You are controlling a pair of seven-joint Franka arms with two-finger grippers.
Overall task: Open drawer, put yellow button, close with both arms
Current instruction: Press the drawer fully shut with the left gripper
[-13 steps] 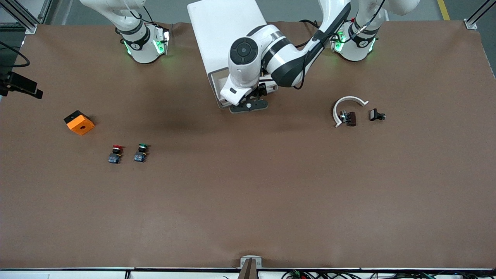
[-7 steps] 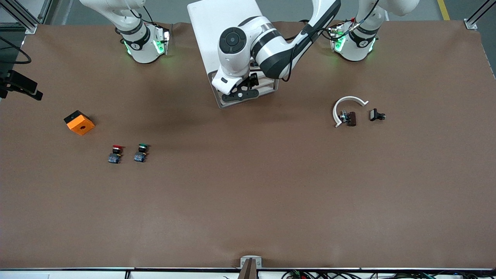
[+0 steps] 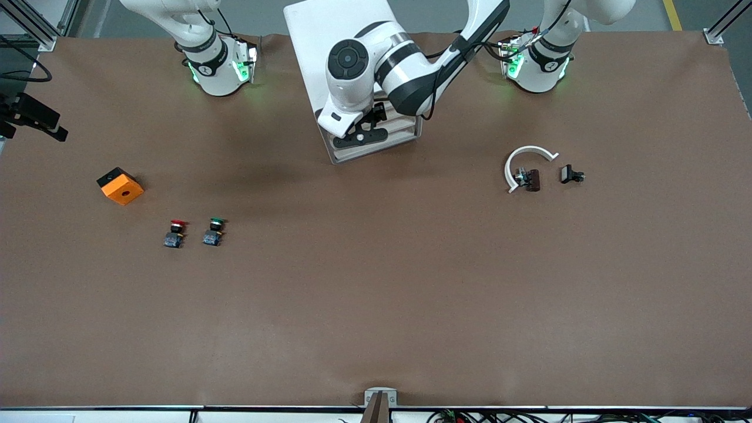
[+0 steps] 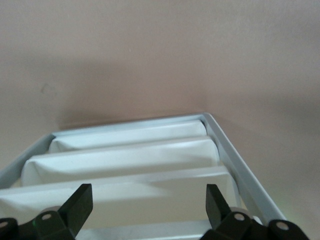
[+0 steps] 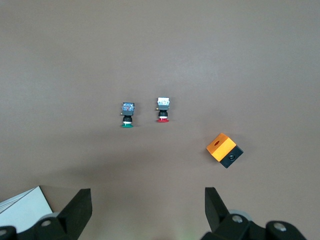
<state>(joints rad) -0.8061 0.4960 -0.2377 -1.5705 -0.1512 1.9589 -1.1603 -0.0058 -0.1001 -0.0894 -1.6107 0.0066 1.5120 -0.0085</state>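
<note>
table [image 3: 376, 294]: matt brown | cabinet [image 3: 335, 35]: smooth white | arms [image 3: 405, 70]: glossy white

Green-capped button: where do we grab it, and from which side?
Take the green-capped button by its blue-black base, coming straight down. It seems to lie on its side, cap pointing toward the arms' bases, so the blocky base offers flat faces; the round cap would likely slip. The red-capped button beside it stands apart, leaving finger room.

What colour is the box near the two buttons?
Orange box, black on one side; clearest in the right wrist view.
</note>
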